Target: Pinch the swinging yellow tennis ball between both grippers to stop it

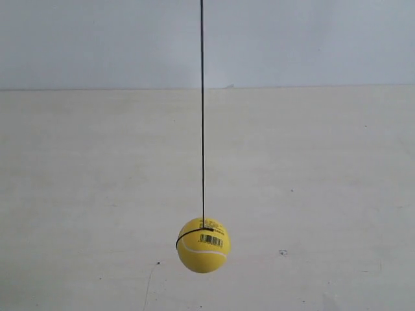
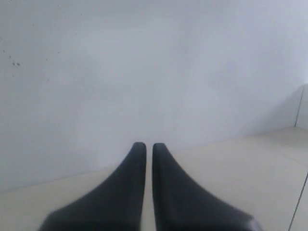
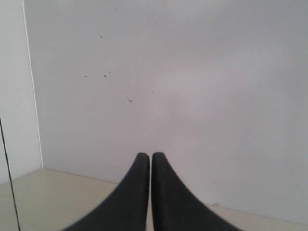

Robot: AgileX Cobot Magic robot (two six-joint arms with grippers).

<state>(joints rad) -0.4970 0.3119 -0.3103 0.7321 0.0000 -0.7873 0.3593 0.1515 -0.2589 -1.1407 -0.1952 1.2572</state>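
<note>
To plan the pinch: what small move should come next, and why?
Probably move the left pincer and right pincer toward the yellow tennis ball: both are shut and face a wall, not the ball, which hangs alone on its black string.

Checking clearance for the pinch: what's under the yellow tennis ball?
Only bare cream table shows around the yellow tennis ball, hanging on its black string. The patch right behind the ball is covered, and neither wrist view shows it.

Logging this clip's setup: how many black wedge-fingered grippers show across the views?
2. The black, wedge-fingered left gripper in its wrist view, the matching right gripper in its own; neither shows in the exterior view.
</note>
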